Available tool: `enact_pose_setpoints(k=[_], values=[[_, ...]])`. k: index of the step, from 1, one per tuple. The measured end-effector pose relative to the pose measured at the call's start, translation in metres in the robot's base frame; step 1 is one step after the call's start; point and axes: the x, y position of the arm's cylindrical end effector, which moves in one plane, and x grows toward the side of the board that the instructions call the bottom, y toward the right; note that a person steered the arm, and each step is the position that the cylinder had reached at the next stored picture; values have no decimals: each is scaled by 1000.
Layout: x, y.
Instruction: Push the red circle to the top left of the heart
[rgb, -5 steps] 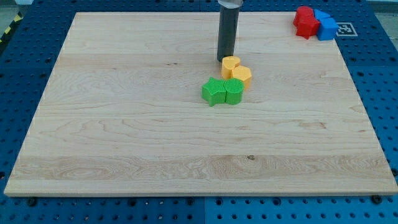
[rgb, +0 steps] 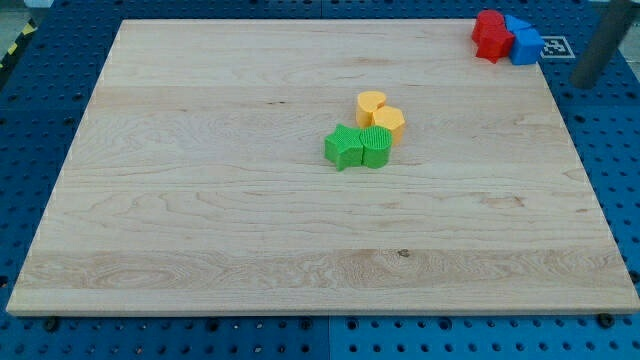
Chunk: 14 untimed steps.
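Two red blocks (rgb: 490, 35) sit touching at the board's top right corner; I cannot tell which one is the circle. Two blue blocks (rgb: 522, 42) touch them on the right. The yellow heart (rgb: 371, 102) lies near the board's middle, far to the left of and below the red blocks. My tip (rgb: 584, 83) shows blurred at the view's right edge, off the board, to the right of and slightly below the blue blocks. It touches no block.
A yellow hexagon (rgb: 389, 122) touches the heart at its lower right. A green star (rgb: 344, 147) and another green block (rgb: 376, 146) sit just below them. The wooden board (rgb: 200, 200) lies on a blue perforated table.
The rod has swung from just above the yellow heart to the view's far right, off the board. No block has moved.
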Motion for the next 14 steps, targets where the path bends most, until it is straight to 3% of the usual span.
enact_pose_setpoints(k=[2, 3, 5, 8, 9, 10, 12, 14], values=[[-86, -13], [-105, -58], [-83, -178], [-120, -113], [-136, -149], [-132, -223], [-84, -342], [-132, -320]])
